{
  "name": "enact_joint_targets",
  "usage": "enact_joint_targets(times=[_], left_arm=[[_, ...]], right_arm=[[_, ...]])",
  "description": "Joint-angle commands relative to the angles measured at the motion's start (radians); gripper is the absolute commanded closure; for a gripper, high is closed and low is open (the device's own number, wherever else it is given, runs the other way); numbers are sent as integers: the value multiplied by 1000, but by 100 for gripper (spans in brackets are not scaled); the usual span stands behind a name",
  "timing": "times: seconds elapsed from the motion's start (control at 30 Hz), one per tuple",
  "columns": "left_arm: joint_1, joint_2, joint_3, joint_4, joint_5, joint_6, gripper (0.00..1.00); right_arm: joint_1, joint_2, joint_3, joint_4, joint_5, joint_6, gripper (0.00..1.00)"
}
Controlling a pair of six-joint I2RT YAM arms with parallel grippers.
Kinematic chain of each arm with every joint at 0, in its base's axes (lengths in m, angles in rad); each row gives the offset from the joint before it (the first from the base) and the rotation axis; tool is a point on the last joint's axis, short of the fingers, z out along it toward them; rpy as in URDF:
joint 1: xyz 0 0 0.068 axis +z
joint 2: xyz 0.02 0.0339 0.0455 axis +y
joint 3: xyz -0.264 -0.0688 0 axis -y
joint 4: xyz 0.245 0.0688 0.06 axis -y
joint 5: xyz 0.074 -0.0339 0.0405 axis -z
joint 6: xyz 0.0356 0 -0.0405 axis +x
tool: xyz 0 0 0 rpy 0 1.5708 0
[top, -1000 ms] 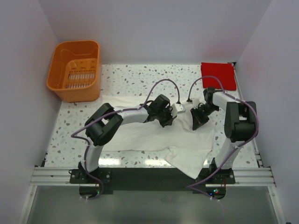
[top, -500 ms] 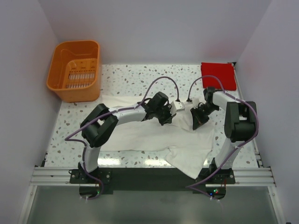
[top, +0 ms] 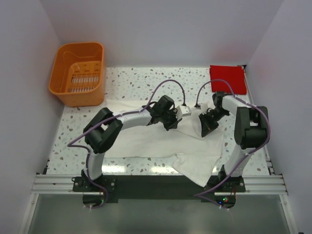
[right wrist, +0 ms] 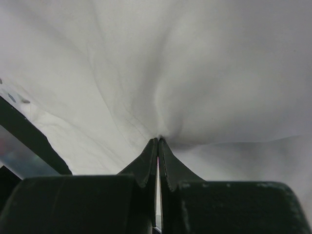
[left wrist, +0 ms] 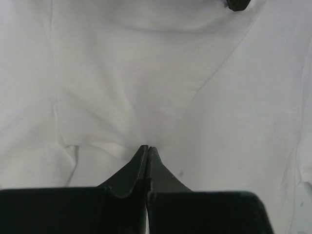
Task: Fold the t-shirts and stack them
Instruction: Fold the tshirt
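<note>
Red cloth tee: folded square, far-right corner of speckled surface; looks done. Cream-white cloth tee: spread mid-surface, unfolded; left hand & right hand both pinched onto it. Fold + stack outstanding.

Centre of table taken up by cream-white t-shirt, spread wide, rumpled at near right. Left gripper and right gripper both down on it, jaws pinched on cloth, only a narrow gap between them. Left arm lies crosswise over the shirt; purple cables loop above both wrists. Orange basket fills far left corner, tall-walled. Red t-shirt lies flat in far right corner. Bare speckled table open along far edge between those two, and down left side. Walls hem three sides
</note>
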Motion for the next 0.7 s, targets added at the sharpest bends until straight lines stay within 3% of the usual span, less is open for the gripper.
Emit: enact_joint_targets(times=[0.0, 0.67], left_arm=[[14, -18, 18, -7, 27, 14, 100], [19, -30, -10, -12, 53, 26, 100]], right_arm=[[5, -63, 14, -39, -45, -1, 100], [9, -81, -7, -104, -76, -27, 100]])
